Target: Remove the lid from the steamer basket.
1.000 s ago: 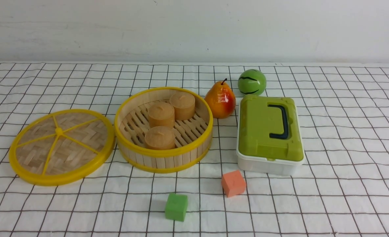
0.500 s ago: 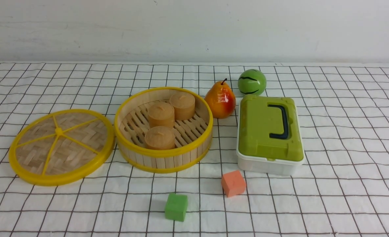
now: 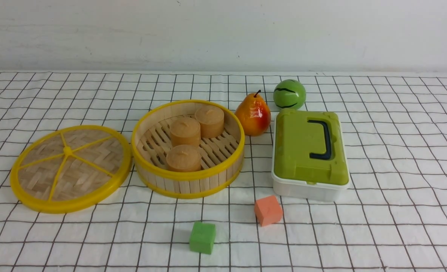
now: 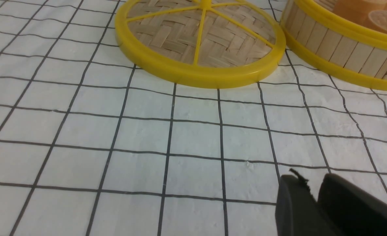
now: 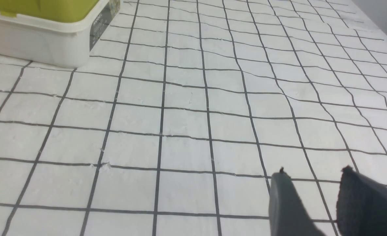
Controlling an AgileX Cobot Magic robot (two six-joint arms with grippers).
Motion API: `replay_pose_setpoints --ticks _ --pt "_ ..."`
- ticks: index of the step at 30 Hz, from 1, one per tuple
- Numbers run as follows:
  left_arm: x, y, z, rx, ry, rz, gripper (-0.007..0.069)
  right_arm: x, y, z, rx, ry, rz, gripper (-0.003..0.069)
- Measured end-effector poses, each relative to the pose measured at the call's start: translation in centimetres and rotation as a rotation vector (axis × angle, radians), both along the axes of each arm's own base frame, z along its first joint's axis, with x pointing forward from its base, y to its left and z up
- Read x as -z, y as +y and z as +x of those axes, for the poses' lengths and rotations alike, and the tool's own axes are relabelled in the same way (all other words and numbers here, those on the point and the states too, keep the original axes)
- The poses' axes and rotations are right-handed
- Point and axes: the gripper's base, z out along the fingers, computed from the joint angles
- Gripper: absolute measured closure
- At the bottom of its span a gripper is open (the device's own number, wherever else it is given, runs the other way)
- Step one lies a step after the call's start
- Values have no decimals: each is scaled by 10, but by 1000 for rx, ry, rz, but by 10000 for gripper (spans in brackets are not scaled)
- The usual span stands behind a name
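Ahead of the left fingers (image 4: 306, 193), the lid (image 4: 200, 39) lies flat on the bench (image 4: 193, 137), woven face and yellow spokes up, already off the steamer basket (image 4: 340, 52). The two rims sit just beside each other (whether they touch I cannot tell). In the front view the lid (image 3: 71, 168) is to the left of the open basket (image 3: 188, 148), which holds three brown cylinders (image 3: 185, 130) on its slatted floor. The left fingers stand almost together, only a thin slit between them, holding nothing, over bare checked cloth. The right fingers (image 5: 311, 193) stand a little apart, a narrow gap showing cloth, also empty; ahead of them and off to one side sits the white box (image 5: 39, 42) with its green lid. Beyond the box in the front view stand a pear (image 3: 253, 115) and a green ball (image 3: 289, 94); nearer the camera lie an orange cube (image 3: 268, 210) and a green cube (image 3: 202, 237).
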Motion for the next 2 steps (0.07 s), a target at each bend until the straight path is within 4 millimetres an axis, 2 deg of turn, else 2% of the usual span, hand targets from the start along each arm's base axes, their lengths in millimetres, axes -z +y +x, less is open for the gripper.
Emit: replay_pose_setpoints --ticks 2 --pt "0 0 0 0 0 0 513 0 0 0 0 0 0 419"
